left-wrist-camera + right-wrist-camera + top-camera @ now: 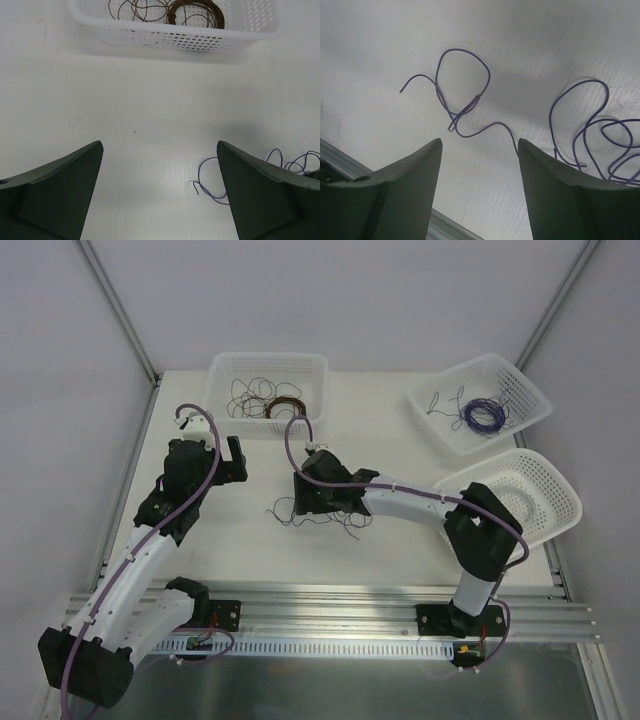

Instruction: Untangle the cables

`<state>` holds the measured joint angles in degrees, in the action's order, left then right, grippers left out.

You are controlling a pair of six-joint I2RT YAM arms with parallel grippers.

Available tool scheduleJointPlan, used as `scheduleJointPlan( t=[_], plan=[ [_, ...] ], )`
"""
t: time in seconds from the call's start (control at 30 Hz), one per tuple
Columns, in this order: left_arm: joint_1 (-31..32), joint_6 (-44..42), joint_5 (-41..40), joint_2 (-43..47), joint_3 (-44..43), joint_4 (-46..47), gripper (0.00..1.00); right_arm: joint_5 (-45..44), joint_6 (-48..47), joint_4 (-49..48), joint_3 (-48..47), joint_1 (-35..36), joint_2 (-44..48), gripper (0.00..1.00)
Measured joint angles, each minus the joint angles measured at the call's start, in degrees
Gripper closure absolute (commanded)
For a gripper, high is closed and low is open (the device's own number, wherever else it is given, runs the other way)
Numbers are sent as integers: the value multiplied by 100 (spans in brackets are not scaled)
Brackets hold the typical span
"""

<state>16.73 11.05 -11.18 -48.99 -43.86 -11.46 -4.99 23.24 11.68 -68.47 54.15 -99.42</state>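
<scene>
Purple cables [470, 105] sprawl just beyond the parted tool [480, 144].

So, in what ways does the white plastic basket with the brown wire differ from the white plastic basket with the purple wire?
The basket with brown wire lies straight across the top view; the basket with purple wire is turned at an angle. The first holds a red-brown coil and loose dark wire; the second holds a purple coil. Both are white, perforated and rectangular.
</scene>
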Motion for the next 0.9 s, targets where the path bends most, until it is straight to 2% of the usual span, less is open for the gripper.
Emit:
scheduleJointPlan(
  t=[0.2, 0.67, 0.9],
  plan=[
    [-76, 9, 24, 0, 20, 13, 1, -96, 223, -111, -175, 201, -603, 47],
    [-201, 37, 199, -11, 31, 31, 1, -647, 448, -160, -396, 439, -778, 48],
    [-260, 52, 229, -33, 31, 37, 1, -861, 555, -57, -732, 472, -782, 57]
  ],
)
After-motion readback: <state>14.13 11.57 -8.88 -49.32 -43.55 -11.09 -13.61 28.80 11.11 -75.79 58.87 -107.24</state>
